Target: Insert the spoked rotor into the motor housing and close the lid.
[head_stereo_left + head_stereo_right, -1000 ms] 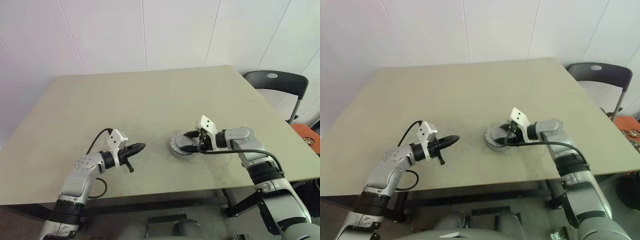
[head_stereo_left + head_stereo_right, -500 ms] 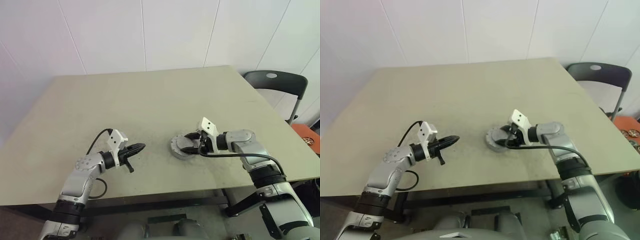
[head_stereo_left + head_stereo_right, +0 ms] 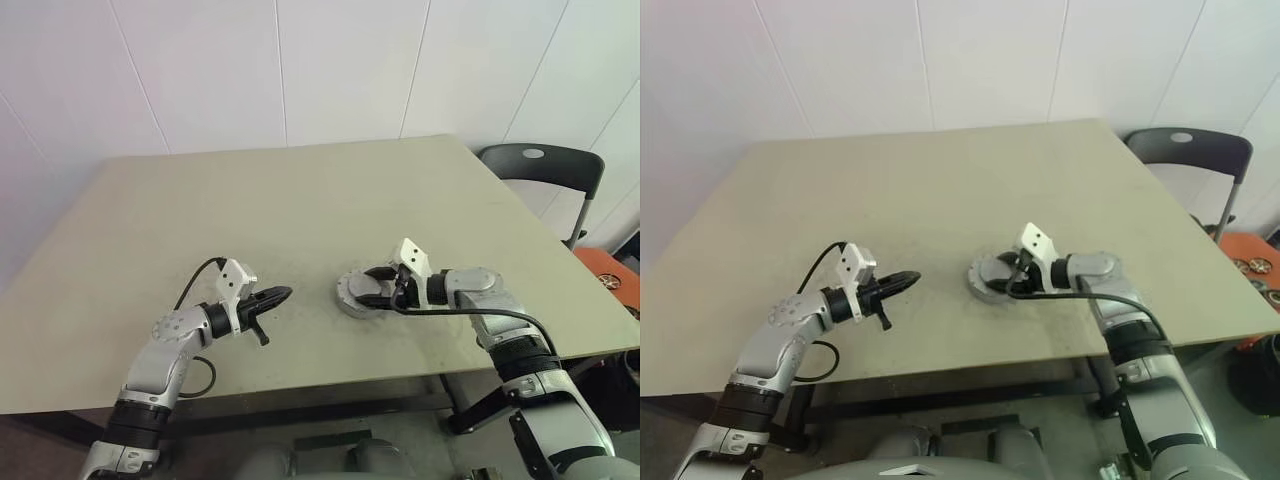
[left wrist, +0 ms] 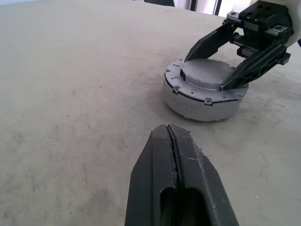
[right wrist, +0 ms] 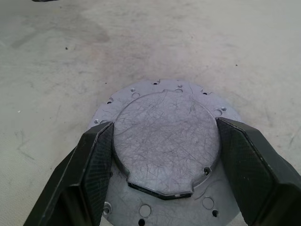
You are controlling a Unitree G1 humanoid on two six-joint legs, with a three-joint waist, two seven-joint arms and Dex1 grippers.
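Motor housing [image 3: 362,293] with grey lid [image 5: 165,149] on, near-right on table [image 3: 300,200], unmoved. Right gripper [image 5: 164,160] still clasps the lid's raised disc; left gripper [image 3: 283,293] stays clenched, empty

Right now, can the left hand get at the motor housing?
Probably yes. Bare table lies between the left hand and the motor housing, nothing between. But the right hand already straddles the raised lid, leaving only the near side wall free.
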